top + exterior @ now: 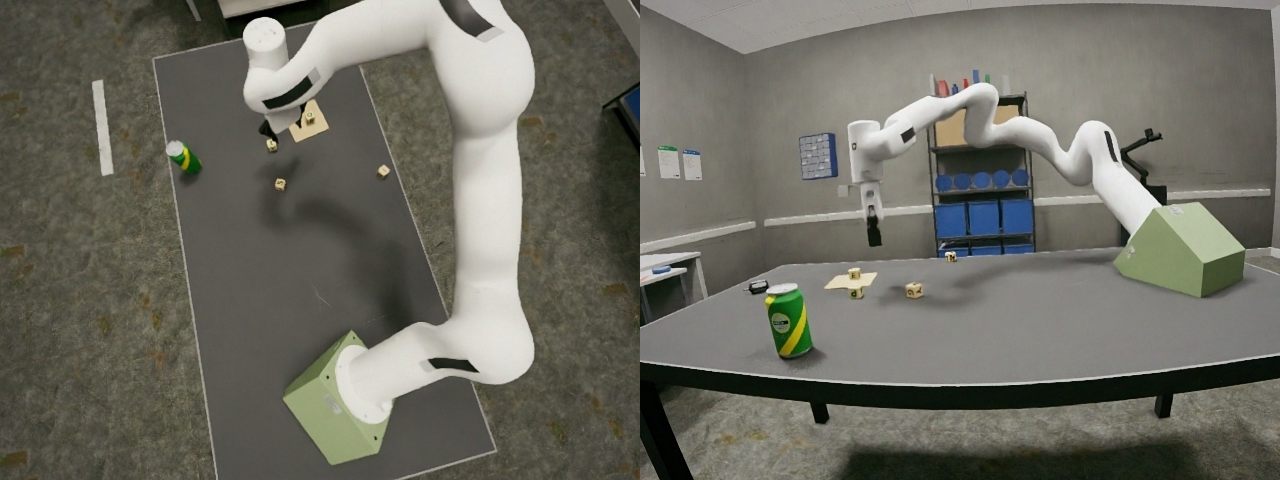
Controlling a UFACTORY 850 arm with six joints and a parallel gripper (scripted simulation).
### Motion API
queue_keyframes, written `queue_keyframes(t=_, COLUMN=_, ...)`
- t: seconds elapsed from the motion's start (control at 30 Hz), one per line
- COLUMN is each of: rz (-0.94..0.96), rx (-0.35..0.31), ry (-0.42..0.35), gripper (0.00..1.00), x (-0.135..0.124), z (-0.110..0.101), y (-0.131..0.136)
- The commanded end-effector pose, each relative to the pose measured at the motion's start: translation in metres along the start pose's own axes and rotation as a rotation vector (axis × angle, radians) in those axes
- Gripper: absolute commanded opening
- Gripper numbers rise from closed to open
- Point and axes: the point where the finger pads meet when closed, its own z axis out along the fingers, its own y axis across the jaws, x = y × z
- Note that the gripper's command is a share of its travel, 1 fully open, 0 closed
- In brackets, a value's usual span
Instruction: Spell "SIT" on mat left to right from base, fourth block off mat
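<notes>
A small tan mat (309, 126) lies far from the robot's base on the dark table; it also shows in the side view (850, 280). One wooden letter block (310, 117) (854, 273) stands on the mat. A second block (271, 145) (856, 292) lies just off the mat's edge. A third block (280, 183) (913, 289) lies nearer the base. A fourth block (383, 171) (950, 256) lies near the table's right edge. The letters are too small to read. My gripper (873, 236) (268, 130) is open and empty, well above the table, over the second block.
A green and yellow can (184, 157) (788, 320) stands at the table's left edge. The robot's green base (336, 403) sits at the near end. A small dark object (757, 285) lies on the table's far corner.
</notes>
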Motion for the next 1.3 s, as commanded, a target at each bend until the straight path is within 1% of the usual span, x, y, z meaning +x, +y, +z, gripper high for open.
queue_keyframes(t=0.0, rz=0.005, rx=0.003, ry=0.003, gripper=1.00, x=0.006, z=-0.002, y=0.060)
queue_keyframes(t=0.07, rz=0.005, rx=0.003, ry=0.003, gripper=1.00, x=0.006, z=-0.002, y=0.060)
queue_keyframes(t=0.1, rz=0.005, rx=0.003, ry=0.003, gripper=1.00, x=0.006, z=-0.003, y=0.097)
queue_keyframes(t=0.2, rz=0.005, rx=0.002, ry=0.003, gripper=1.00, x=0.005, z=-0.004, y=0.128)
queue_keyframes(t=0.3, rz=0.005, rx=-0.001, ry=0.004, gripper=1.00, x=0.001, z=-0.005, y=0.167)
queue_keyframes(t=0.33, rz=0.005, rx=-0.001, ry=0.004, gripper=1.00, x=0.001, z=-0.005, y=0.171)
queue_keyframes(t=1.27, rz=0.005, rx=-0.001, ry=0.004, gripper=1.00, x=0.000, z=-0.005, y=0.173)
